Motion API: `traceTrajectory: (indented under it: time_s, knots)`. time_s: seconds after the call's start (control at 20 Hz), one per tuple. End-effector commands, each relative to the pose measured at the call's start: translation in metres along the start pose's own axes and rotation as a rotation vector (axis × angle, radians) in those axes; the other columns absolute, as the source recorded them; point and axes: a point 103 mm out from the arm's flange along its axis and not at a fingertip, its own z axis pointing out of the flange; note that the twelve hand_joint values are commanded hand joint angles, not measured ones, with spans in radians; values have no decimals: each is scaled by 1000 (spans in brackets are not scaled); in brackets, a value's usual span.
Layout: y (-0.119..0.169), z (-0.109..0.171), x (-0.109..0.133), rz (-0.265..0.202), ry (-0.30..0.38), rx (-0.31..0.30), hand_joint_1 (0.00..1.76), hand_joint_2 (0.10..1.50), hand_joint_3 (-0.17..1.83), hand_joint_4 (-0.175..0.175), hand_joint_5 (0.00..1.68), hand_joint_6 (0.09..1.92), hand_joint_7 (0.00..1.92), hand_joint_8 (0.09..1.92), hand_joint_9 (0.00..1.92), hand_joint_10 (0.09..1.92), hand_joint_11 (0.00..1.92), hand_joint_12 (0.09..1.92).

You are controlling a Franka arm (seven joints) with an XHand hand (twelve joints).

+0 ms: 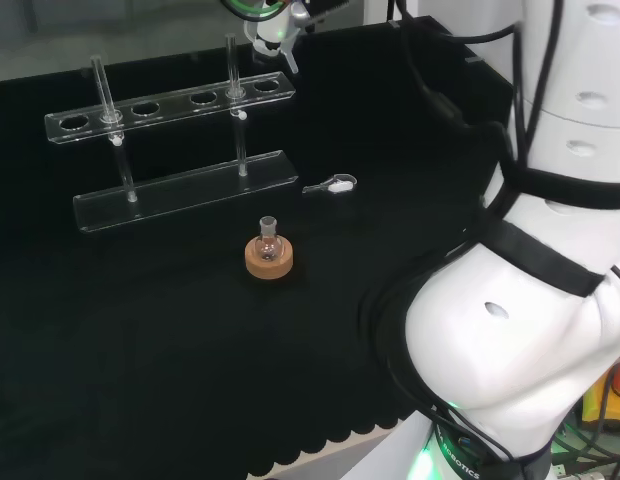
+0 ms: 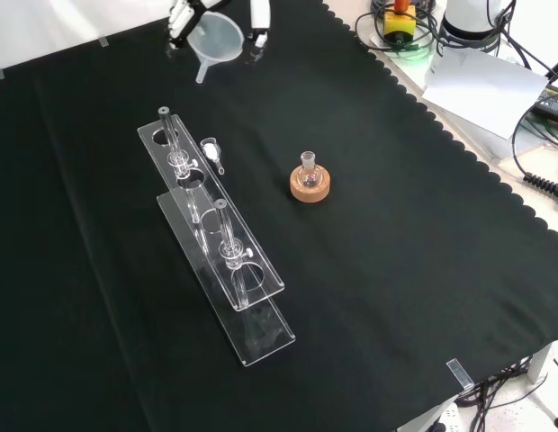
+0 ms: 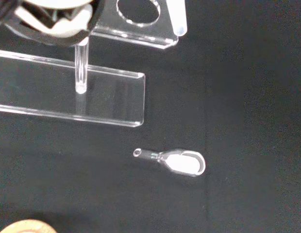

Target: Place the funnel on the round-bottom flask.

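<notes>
Hand (image 2: pixel 252 20) w/ fingers curled round clear funnel (image 2: pixel 216 38) — flask (image 2: pixel 308 164) on cork stand (image 2: pixel 310 186) sits well below, toward front view's lower right.

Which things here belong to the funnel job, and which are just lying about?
Job: funnel, held in the hand; flask on its cork ring.
Lying about: clear rack; small scoop beside it.
</notes>
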Motion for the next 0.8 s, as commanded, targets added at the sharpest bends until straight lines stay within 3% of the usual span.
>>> traceTrajectory:
  time_s: [0.05, 0.45, 0.8]
  knots:
    - [-31, 16, 4, 0, 91, -24, 1001, 671, 723, -85, 701, 661, 656, 696, 1308, 269, 969, 985]
    - [-65, 46, 17, -4, 157, -27, 1001, 671, 726, -88, 700, 672, 656, 699, 1317, 272, 967, 988]
    - [-84, 81, 50, -42, 203, -3, 1001, 671, 727, -92, 702, 679, 661, 703, 1322, 273, 969, 986]
